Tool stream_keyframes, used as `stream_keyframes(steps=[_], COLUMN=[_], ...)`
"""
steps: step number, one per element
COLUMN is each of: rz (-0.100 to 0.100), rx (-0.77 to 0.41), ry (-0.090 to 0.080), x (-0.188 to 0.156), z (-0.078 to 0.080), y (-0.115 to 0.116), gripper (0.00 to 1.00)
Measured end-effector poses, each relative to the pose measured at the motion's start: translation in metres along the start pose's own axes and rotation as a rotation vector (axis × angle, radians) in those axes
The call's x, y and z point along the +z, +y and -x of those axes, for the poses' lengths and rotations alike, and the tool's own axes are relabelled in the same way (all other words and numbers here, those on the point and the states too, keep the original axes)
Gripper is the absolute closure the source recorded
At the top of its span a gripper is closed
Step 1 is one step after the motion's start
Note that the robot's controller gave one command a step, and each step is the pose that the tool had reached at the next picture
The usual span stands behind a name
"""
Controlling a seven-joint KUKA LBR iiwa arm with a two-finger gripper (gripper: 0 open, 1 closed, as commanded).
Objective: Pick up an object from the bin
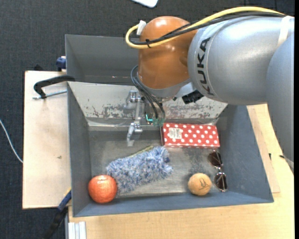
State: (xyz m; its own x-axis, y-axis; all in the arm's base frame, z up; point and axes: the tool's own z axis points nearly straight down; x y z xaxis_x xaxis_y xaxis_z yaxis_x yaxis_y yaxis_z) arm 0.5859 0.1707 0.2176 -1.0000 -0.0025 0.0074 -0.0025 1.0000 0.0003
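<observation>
The bin is dull grey, its far wall streaked with rusty-brown scuffs. In it are a red box spotted all over with white dots and bearing a white label, a fluffy duster of mottled blue and white, a red-orange apple with paler flecks, a tan ball with a dark mark, and sunglasses with dark brownish lenses. The arm is silver-grey with black lettering, its wrist cover glossy orange, and a yellow cable runs over it.
</observation>
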Motion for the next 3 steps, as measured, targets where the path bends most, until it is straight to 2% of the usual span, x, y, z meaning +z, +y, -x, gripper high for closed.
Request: stream_keyframes(steps=[1, 2, 3], rz=[0.001, 0.001, -0.001], rx=[0.002, -0.086, -0.340], ry=[-0.009, -0.011, -0.005], x=[-0.005, 0.059, 0.069], z=[0.002, -0.029, -0.061], y=[-0.001, -0.009, -0.029], gripper=[0.00, 0.00, 0.00])
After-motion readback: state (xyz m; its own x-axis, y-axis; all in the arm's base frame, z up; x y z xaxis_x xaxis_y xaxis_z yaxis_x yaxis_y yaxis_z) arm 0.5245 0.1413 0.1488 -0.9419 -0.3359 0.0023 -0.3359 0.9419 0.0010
